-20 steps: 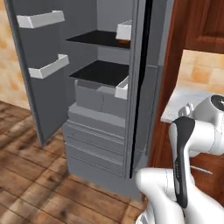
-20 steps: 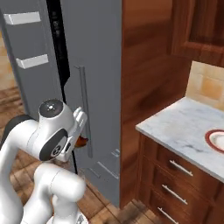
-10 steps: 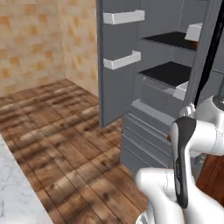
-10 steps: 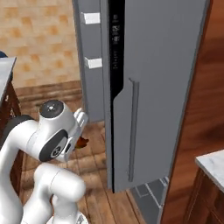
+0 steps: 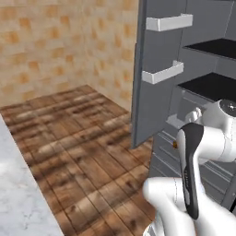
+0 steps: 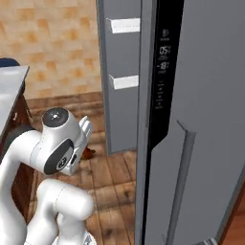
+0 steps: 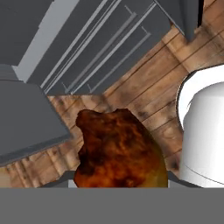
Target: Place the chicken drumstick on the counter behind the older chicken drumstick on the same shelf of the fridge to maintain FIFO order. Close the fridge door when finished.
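Close against the hand camera, the chicken drumstick (image 7: 119,151) sits clamped between the fingers (image 7: 118,183), a lumpy, glossy piece roasted dark reddish-brown with a paler golden edge low on its right, held over the wooden floor (image 7: 144,94). Beyond it, the grey drawers of the fridge (image 5: 156,83) run across the hand view, and from the left base view its door stands open with white bins, the thin black shelf (image 5: 212,47) farther in at upper right.
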